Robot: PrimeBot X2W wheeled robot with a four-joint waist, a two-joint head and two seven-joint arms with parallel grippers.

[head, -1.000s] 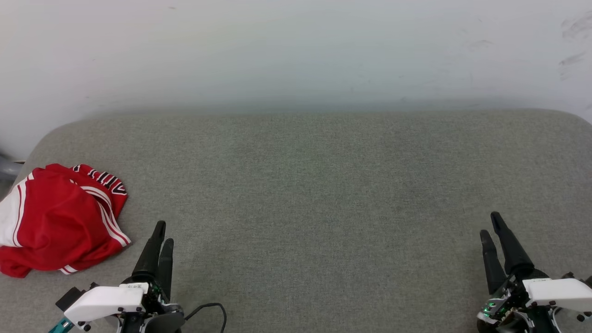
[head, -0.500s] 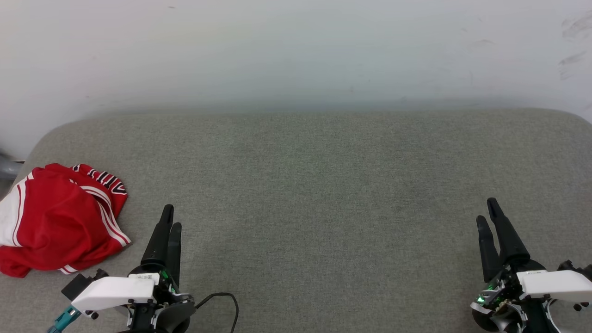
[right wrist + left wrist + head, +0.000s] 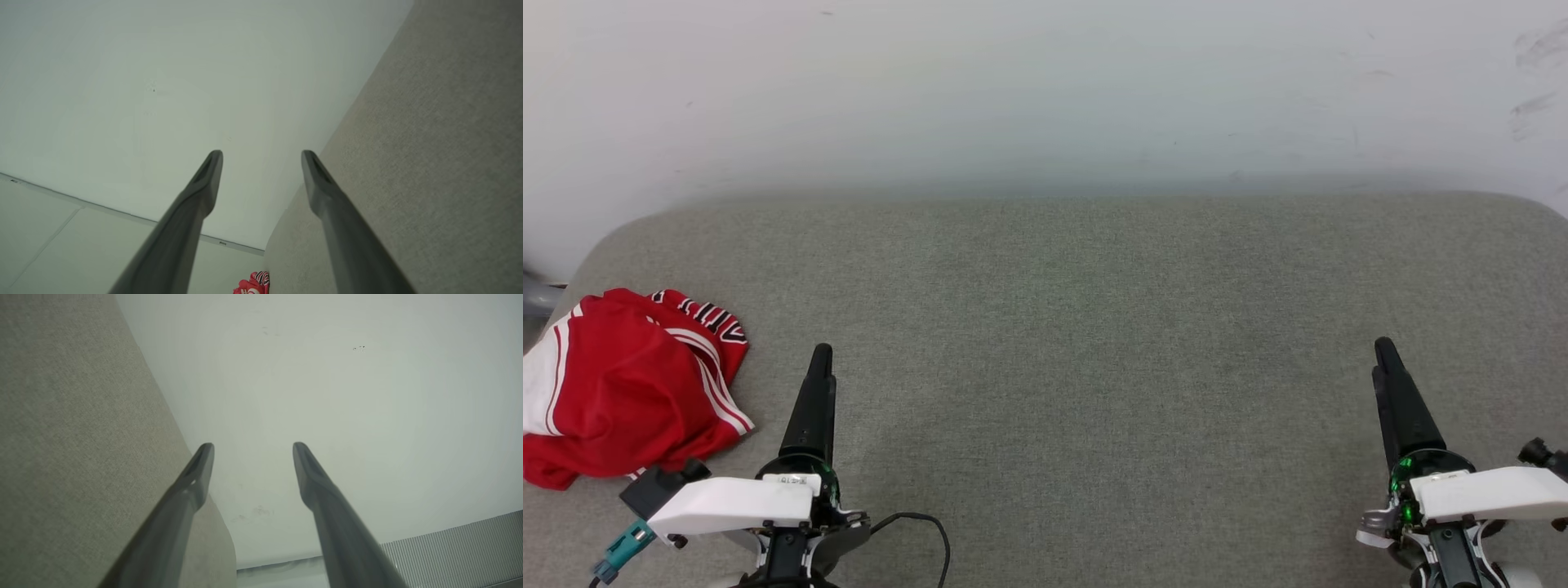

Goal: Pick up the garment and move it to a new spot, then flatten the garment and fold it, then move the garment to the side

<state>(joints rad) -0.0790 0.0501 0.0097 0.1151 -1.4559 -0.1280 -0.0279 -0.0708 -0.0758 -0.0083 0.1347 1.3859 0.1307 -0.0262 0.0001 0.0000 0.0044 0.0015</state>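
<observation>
The garment (image 3: 621, 392) lies crumpled at the far left edge of the table (image 3: 1094, 327), red with white striped trim. Its black, white-outlined lettering is folded over, perhaps capitals, and unreadable. Just right of it, the left end effector (image 3: 822, 353) is raised, pointing toward the wall (image 3: 1045, 82), jaws spread and empty. Far right, the right end effector (image 3: 1383, 347) mirrors it, likewise agape, holding nothing

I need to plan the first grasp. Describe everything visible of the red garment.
The garment is a red shirt of soft cloth with white panels, red-white striped trim and black white-edged lettering partly showing. It lies crumpled at the left end of the grey upholstered surface, near its edge; nothing grips it.
</observation>
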